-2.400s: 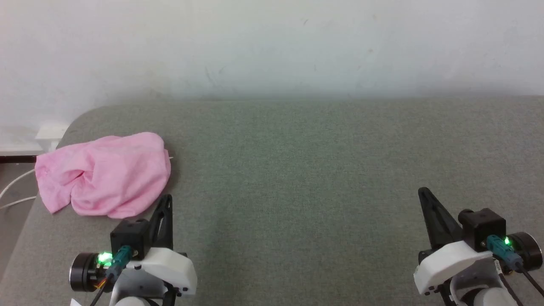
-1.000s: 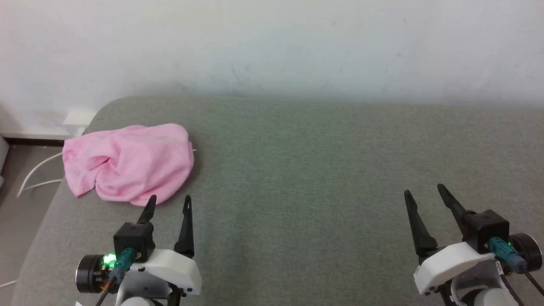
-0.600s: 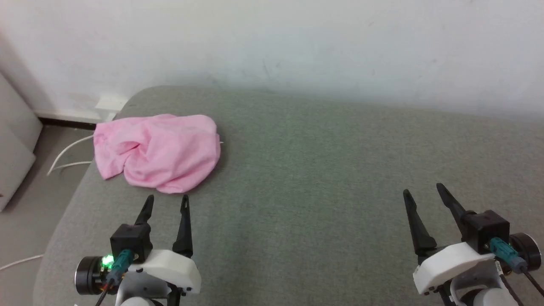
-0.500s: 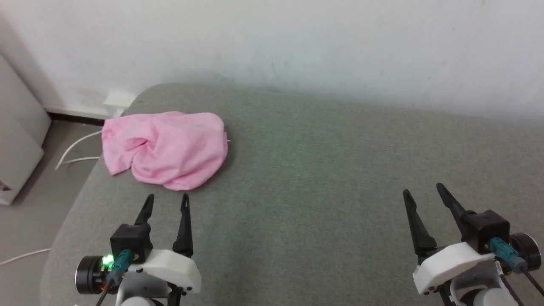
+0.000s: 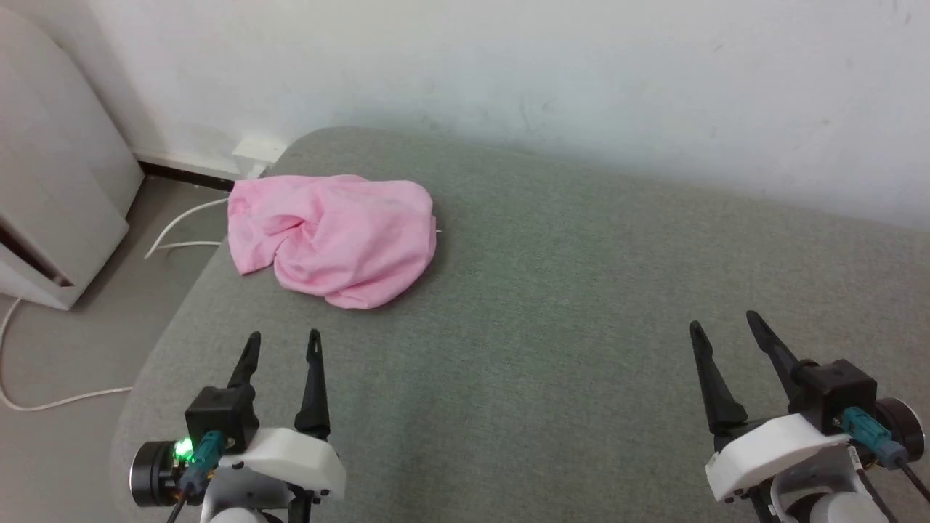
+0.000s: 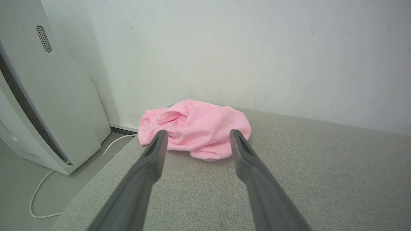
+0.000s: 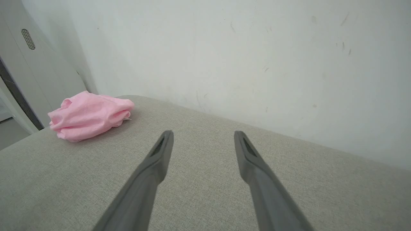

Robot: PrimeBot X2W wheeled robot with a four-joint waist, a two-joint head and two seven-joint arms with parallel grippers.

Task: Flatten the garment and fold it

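Nearest us, our left gripper (image 5: 283,335) and right gripper (image 5: 724,321) hover over the grey woven cushion (image 5: 581,305), both empty with their dark fingers spread wide. Just ahead of the left one, and well apart from the right, the crumpled light-pink thin cloth garment (image 5: 341,236) lies near the cushion's far left corner. We judge it best to pinch a hemmed edge rather than the bulk. Since the earlier frame our head has swung left, while the heap itself keeps its place.
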